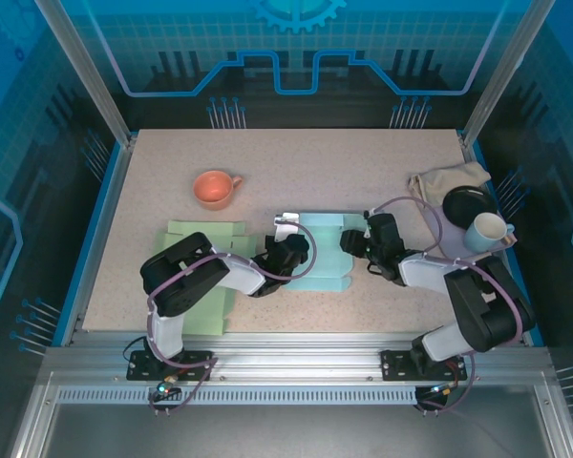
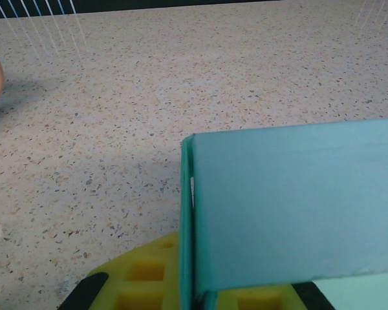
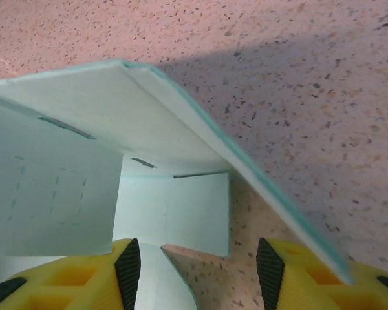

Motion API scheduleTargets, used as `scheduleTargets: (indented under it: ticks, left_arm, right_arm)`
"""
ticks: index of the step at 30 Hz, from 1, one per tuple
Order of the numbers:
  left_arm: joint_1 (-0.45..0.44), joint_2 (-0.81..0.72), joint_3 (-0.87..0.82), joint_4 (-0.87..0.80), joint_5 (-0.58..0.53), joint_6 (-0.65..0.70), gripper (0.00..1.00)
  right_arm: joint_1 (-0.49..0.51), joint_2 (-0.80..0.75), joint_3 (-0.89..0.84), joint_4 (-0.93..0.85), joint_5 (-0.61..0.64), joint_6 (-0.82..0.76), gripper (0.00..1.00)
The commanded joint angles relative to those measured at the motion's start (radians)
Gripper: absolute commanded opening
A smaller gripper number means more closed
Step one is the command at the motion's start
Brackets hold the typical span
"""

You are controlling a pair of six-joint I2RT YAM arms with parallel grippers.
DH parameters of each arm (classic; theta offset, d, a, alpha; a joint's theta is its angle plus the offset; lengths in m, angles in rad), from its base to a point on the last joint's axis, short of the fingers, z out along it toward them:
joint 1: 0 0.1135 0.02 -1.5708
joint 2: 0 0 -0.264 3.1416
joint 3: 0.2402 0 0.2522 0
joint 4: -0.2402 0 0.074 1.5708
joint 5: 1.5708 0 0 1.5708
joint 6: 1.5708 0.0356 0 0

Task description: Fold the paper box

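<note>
Midway along the table (image 1: 296, 162), a little toward the near edge, the pale teal paper box (image 1: 323, 260) lies mostly flat, between the two arms. The left gripper (image 1: 286, 235) sits at its left edge and the right gripper (image 1: 352, 243) at its right edge.

From the left wrist, the left gripper (image 2: 193, 287) is clenched on a flap (image 2: 297, 213) of the box, which stands upright between its yellow pads (image 2: 142, 278).

From the right wrist, the right gripper (image 3: 194, 278) has its jaws apart, and speckled table shows in the gap. A corner of teal paper lies low between the yellow fingers (image 3: 64, 281). A raised panel (image 3: 116, 110) of the box slants over them, its edge running down over the right finger; whether it touches I cannot tell.

Left of the box, flat green sheets (image 1: 199, 286) lie partly under the left arm. An orange cup (image 1: 215, 189) stands farther back on the left. On the right side are a beige cloth (image 1: 444, 179), a black dish (image 1: 470, 202) and a pale mug (image 1: 487, 231), close together.
</note>
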Motion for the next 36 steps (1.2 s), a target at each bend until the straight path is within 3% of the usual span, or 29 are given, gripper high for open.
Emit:
scheduleTargets:
  ticks: [1,7,13,25,29,36]
  left_arm:
    - [-0.006,0.007,0.005,-0.084,0.032,-0.015,0.06]
    - [-0.006,0.000,0.009,-0.096,0.036,-0.014,0.06]
    - [-0.006,-0.006,0.011,-0.110,0.038,-0.019,0.06]
    - [-0.006,0.005,0.021,-0.123,0.029,-0.026,0.06]
    - [-0.003,0.003,0.018,-0.120,0.019,-0.011,0.06]
    - [0.018,0.001,-0.020,-0.028,0.042,0.108,0.07]
  right_arm:
    - [-0.016,0.045,0.012,0.122,-0.044,-0.018,0.53]
    - [-0.013,0.092,0.012,0.193,-0.095,-0.020,0.52]
    - [0.029,0.046,-0.003,0.226,-0.107,-0.064,0.51]
    - [0.131,0.058,0.054,0.107,-0.054,-0.082,0.50]
    - [0.133,-0.077,0.041,-0.042,-0.009,-0.125,0.50]
    - [0.142,-0.372,0.080,-0.477,0.129,-0.203,0.51]
